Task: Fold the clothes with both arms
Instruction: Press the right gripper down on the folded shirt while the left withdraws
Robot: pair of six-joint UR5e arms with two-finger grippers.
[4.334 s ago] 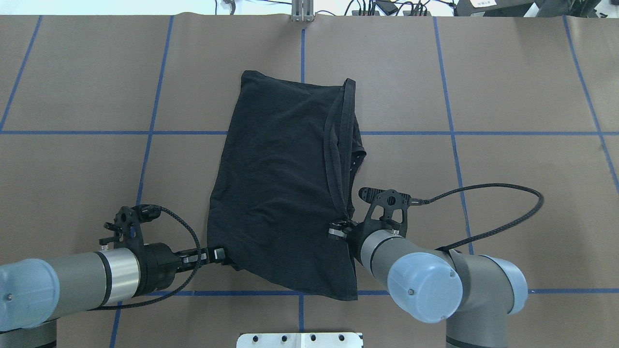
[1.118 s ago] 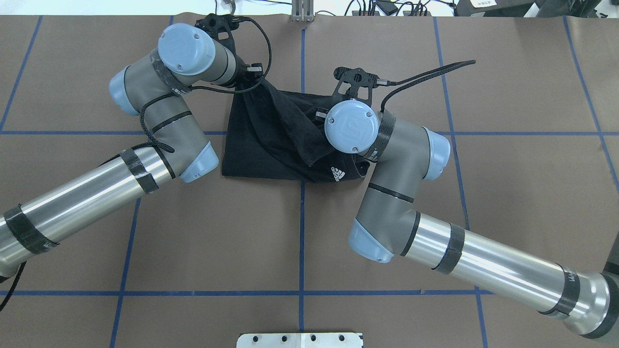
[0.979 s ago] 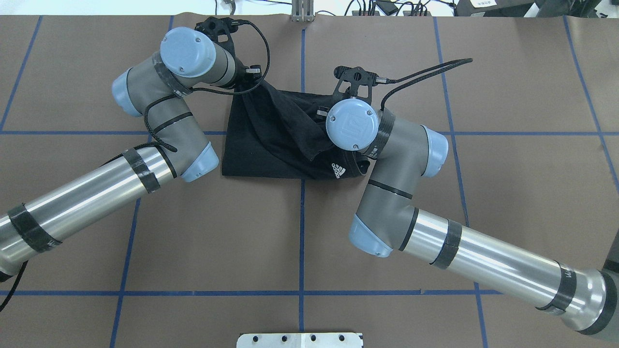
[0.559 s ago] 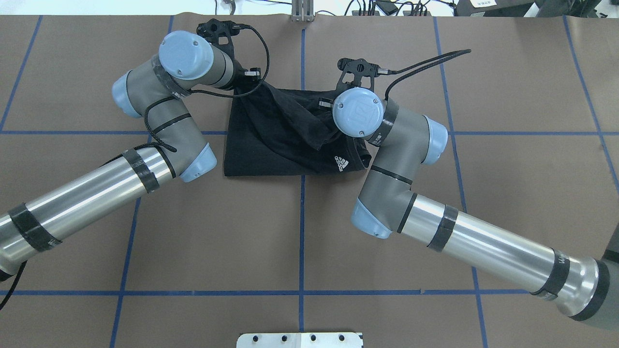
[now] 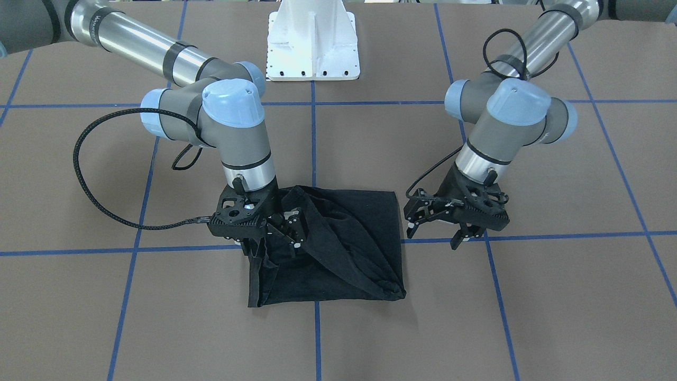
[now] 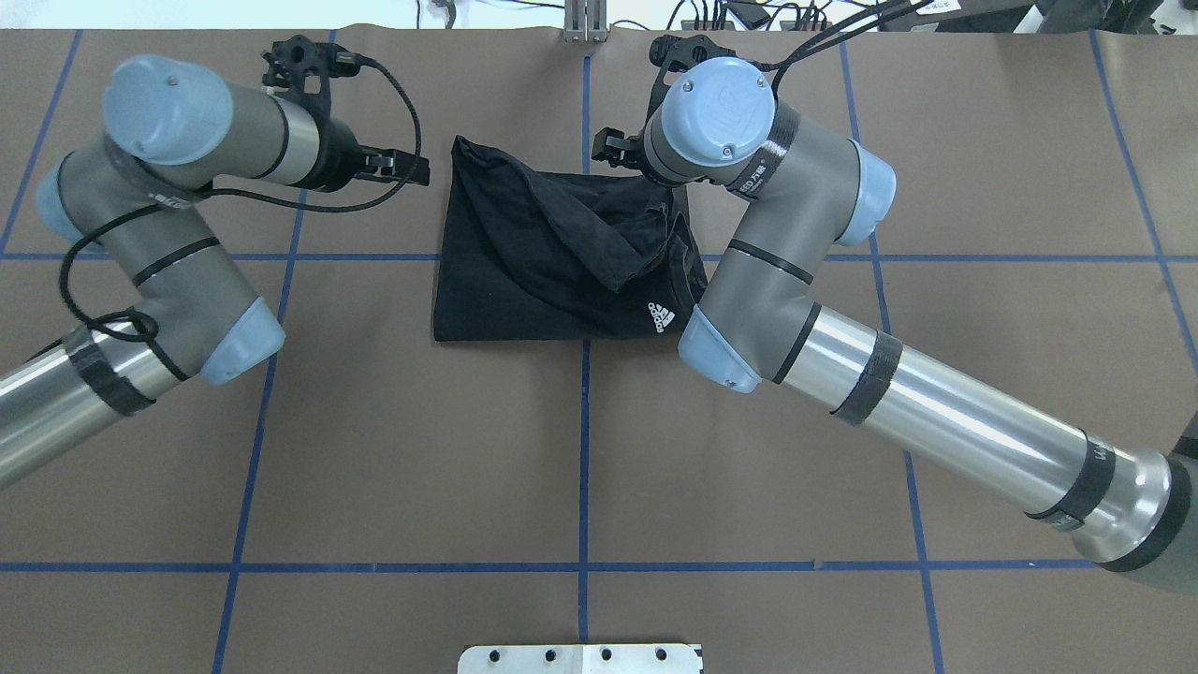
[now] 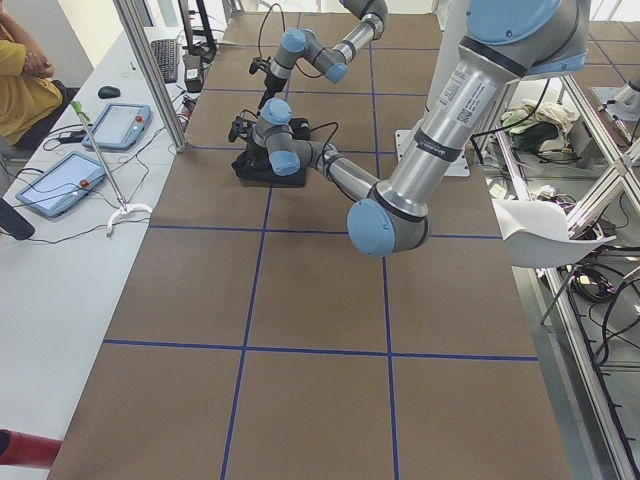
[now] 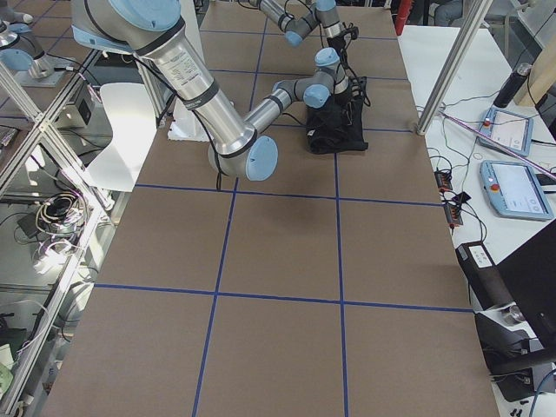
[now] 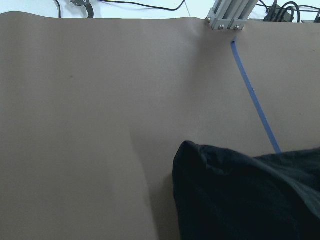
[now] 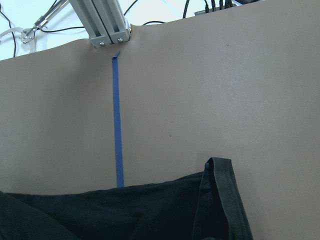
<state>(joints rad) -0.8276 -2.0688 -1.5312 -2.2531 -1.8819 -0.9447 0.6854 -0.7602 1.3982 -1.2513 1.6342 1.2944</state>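
The black T-shirt (image 6: 524,281) lies folded in a loose, wrinkled rectangle at the far middle of the table, also in the front view (image 5: 344,238). A small white logo (image 6: 660,318) shows at its near right corner; the chest graphic is hidden. My left gripper (image 6: 423,170) is open and empty, just off the shirt's far left corner, and it also shows in the front view (image 5: 433,236). My right gripper (image 6: 606,150) hovers at the shirt's far edge, its fingers apart (image 5: 296,231). Both wrist views show only a shirt edge (image 9: 240,200) (image 10: 125,210).
Brown table cover with blue tape lines (image 6: 585,421). The white pedestal base (image 5: 312,47) stands at the robot's side. An aluminium post (image 6: 585,23) and cables sit at the far edge. A side desk holds tablets (image 7: 60,180), and a person (image 7: 20,80) sits beside it.
My left gripper let go of the shirt's far left corner and drew back to the left. My right arm moved toward the far edge and its fingers came apart. The lifted cloth dropped.
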